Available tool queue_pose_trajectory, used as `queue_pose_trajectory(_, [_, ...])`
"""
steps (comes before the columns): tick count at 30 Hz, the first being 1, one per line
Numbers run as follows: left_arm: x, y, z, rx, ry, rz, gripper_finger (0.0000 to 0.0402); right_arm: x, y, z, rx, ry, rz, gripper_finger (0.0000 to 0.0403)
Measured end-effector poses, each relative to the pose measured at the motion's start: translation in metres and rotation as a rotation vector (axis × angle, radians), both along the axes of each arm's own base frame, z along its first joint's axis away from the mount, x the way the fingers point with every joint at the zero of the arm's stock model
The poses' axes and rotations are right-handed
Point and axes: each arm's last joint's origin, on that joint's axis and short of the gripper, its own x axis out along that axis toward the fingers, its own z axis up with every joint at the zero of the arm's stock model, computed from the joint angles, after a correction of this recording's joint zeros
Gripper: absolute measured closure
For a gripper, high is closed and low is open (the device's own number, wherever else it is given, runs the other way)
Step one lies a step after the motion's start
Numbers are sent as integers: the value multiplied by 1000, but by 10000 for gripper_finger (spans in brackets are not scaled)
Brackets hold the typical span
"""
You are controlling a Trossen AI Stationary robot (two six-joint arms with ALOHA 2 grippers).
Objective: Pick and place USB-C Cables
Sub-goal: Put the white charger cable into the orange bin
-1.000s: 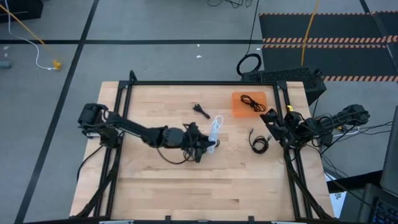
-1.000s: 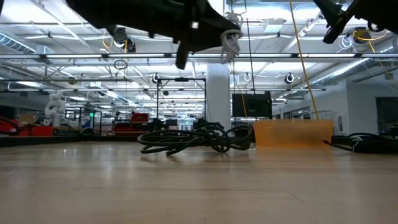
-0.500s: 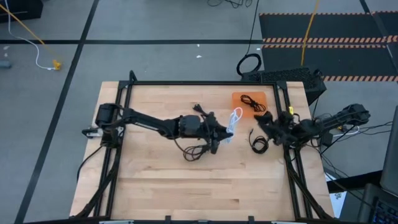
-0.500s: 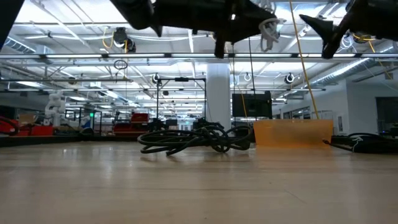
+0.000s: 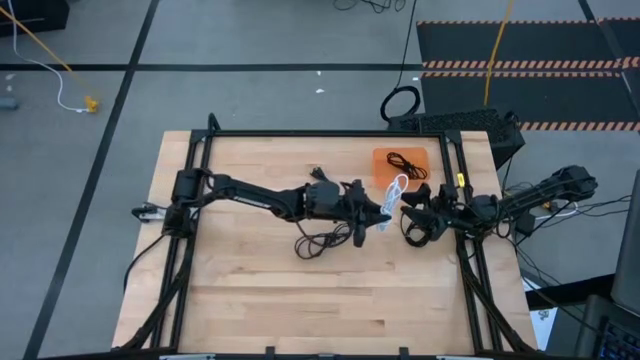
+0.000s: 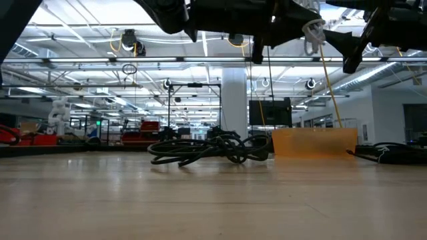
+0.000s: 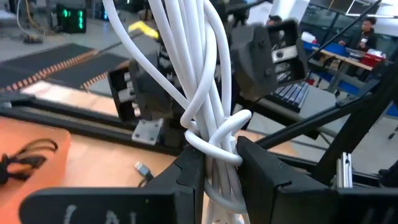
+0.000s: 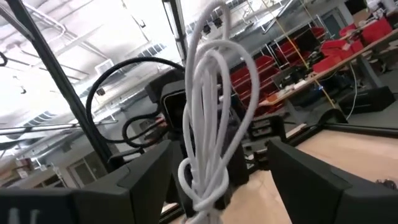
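Note:
My left gripper (image 5: 383,211) reaches across the table's middle, shut on the white USB-C cable coil (image 5: 393,190), which is high above the table in the low view (image 6: 312,30). My right gripper (image 5: 411,206) faces it from the table's right, open. In the right wrist view its fingers stand wide on either side of the white coil (image 8: 214,106) without touching it. One black cable (image 5: 402,163) lies in the orange tray (image 5: 383,172). Another black coil (image 5: 418,233) lies on the wood below the right gripper, and a third (image 5: 322,177) lies by the left arm. My left gripper (image 7: 217,158) pinches the white coil between its two fingers at the wrapped waist (image 7: 219,138), where one strand binds the bundle. The fingers come level from the table's left. The coil is lifted clear of the table, and its long loops (image 7: 186,56) stick out past the fingertips toward the right gripper.
The black frame rail (image 5: 320,133) runs around the table top. The orange tray sits at the far right, close behind both grippers. Bare wood (image 5: 300,300) stretches along the near side. In the low view a black cable heap (image 6: 207,148) lies mid-table.
My left gripper has carried the white coil toward the table's right, stretching the arm out, with the coil still lifted. My right gripper has swung toward the table's left to meet the coil, and its fingers now stand on either side of it.

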Motion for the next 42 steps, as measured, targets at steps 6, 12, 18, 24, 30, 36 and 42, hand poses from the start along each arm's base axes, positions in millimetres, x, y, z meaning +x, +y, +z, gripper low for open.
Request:
queue_pose_trajectory(6, [7,-2,-3,-30,0,-32,328,1,1,-1,-56,11,6,149])
queue_pose_trajectory(12, [7,-7,0,-18,-14,-43,328,0,4,1,-105,-15,119,149])
queue_pose_trajectory(18, [6,-13,0,-37,-14,-56,328,-1,6,3,-61,-51,192,149])
queue_pose_trajectory(24, [6,-22,0,-33,-13,-72,328,-1,6,3,7,-54,222,149])
queue_pose_trajectory(30, [6,-24,0,-35,-13,-70,328,0,4,3,99,-59,196,149])
queue_pose_trajectory(36, [6,-27,0,-51,-10,-72,328,0,3,3,363,-86,228,149])
queue_pose_trajectory(42, [6,-24,-1,-67,3,-18,329,0,0,1,325,-70,126,149])
